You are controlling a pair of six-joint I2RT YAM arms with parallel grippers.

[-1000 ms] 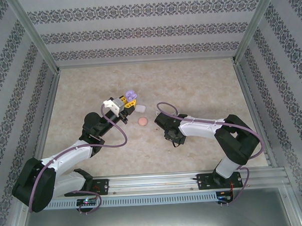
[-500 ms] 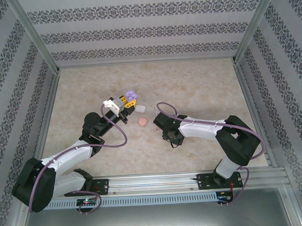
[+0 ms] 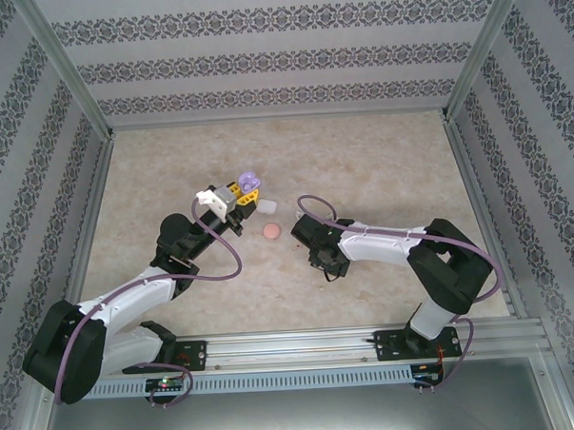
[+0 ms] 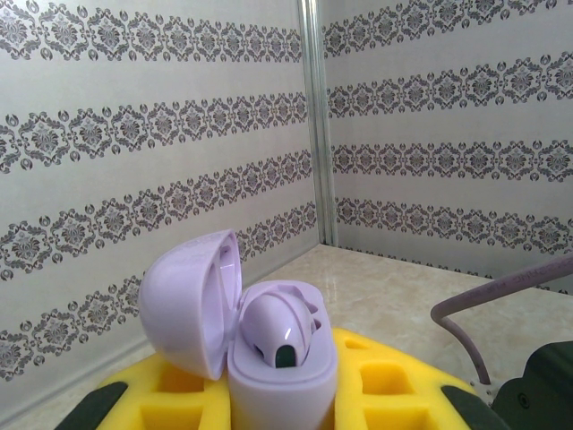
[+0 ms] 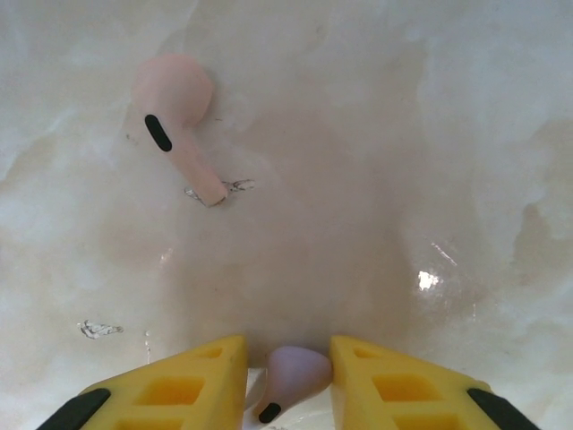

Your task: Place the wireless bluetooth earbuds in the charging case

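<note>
The purple earbud (image 5: 288, 383) lies on the pale table (image 3: 380, 163) right between the yellow fingers (image 5: 188, 381) of the right gripper (image 5: 288, 354), its rounded head towards the camera's far side and its stem tucked back under the wrist. The fingers stand close on either side of it, and the bud seems to touch the one on the right of the wrist view, but whether they already pinch it I cannot tell. A pink earbud (image 5: 175, 116) lies apart from it, further out on the table. Well to the left, the left gripper (image 4: 282, 387) is clamped on the purple charging case (image 4: 277, 358), held up with its lid swung open and one earbud (image 4: 273, 327) already seated inside. A small pink case (image 3: 270, 232) and a white piece (image 3: 268, 208) rest on the table between the two arms. To do this pick well, the squeeze should land on the bud's head, not the thin stem, and be gentle so the bud does not squirt out; lifting straight up keeps the pink earbud undisturbed.
</note>
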